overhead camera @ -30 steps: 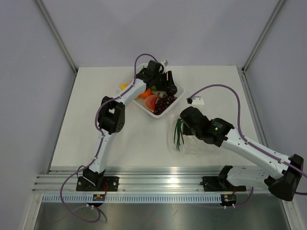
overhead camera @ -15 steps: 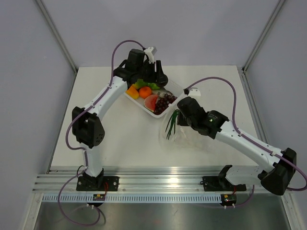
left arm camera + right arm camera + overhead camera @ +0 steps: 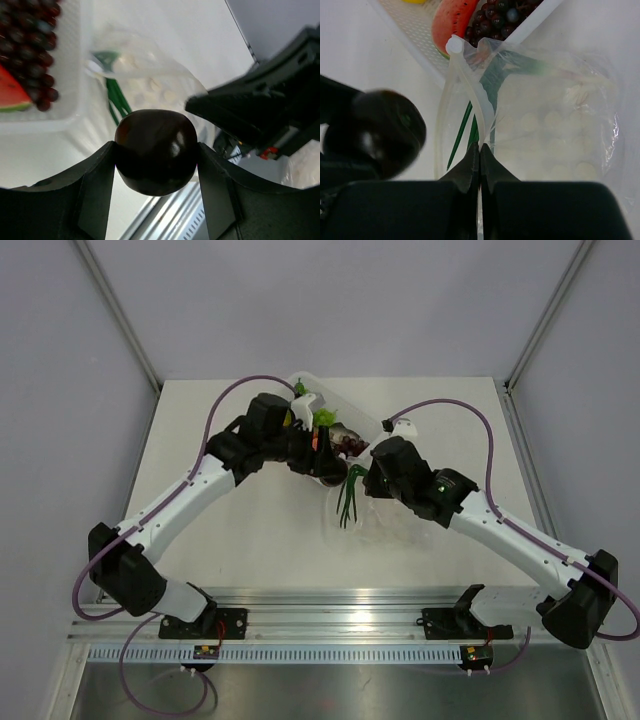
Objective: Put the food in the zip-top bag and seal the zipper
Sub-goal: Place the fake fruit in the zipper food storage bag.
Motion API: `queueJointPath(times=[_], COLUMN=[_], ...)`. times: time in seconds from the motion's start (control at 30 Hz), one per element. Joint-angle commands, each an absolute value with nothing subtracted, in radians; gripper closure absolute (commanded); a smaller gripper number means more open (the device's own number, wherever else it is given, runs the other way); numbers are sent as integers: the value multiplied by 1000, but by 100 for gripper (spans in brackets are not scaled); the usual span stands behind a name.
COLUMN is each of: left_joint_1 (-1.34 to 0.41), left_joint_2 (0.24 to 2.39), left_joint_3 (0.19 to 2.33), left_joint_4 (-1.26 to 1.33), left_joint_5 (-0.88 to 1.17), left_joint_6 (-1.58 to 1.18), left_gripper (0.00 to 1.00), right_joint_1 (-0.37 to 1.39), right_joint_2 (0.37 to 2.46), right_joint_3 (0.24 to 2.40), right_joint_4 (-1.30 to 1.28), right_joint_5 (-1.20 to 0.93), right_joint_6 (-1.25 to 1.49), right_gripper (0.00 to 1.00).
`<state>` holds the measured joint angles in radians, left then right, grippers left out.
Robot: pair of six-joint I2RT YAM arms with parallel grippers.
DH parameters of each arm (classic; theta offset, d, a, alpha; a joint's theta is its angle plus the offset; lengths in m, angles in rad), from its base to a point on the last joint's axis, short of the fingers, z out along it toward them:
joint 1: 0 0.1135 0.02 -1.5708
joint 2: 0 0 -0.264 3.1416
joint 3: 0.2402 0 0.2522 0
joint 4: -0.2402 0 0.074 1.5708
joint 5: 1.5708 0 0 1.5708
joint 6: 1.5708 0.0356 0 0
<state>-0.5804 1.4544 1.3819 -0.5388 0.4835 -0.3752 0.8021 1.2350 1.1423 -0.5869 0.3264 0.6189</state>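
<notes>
My left gripper (image 3: 156,167) is shut on the dark round fruit (image 3: 156,150) and holds it above the table, just near of the white tray (image 3: 75,60). It hangs by the open mouth of the clear zip-top bag (image 3: 150,80), which holds the green onion (image 3: 117,97). My right gripper (image 3: 480,150) is shut on the bag's mouth edge, on the zipper strip (image 3: 465,80), and holds it up. From above, the left gripper (image 3: 327,468) and right gripper (image 3: 370,480) stand either side of the onion (image 3: 349,502). Grapes (image 3: 500,15) and the watermelon slice (image 3: 455,20) lie in the tray.
The tray (image 3: 318,398) sits at the back centre, mostly hidden by my left arm; a green piece (image 3: 322,418) shows there. The right arm's purple cable (image 3: 450,425) loops over the table's right side. The aluminium rail (image 3: 330,625) runs along the near edge.
My left arm has swung from over the tray toward the bag, carrying the dark round fruit. My right gripper has drawn the bag a little left, toward the tray.
</notes>
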Motion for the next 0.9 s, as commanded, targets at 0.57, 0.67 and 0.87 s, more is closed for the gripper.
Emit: queueJointPath(times=[0.57,0.67,0.87], left_joint_1=[-698,-710,-713], left_joint_2=[1538,1571,1503], left_joint_3=[1236,1267,1305], left_joint_4=[-279,-336,-454], left_joint_5=[534,557,551], left_joint_6=[-554,-528,-447], left_gripper=[96,41,7], right_joint_1=[795,795,795], right_joint_2=[1193,1189,1177], right_joint_3=[1137,1137,1134], right_joint_4=[-453,-456,-477], right_joint_5=[184,187,213], right_joint_6=[715,718,716], right_gripper=[100,100,100])
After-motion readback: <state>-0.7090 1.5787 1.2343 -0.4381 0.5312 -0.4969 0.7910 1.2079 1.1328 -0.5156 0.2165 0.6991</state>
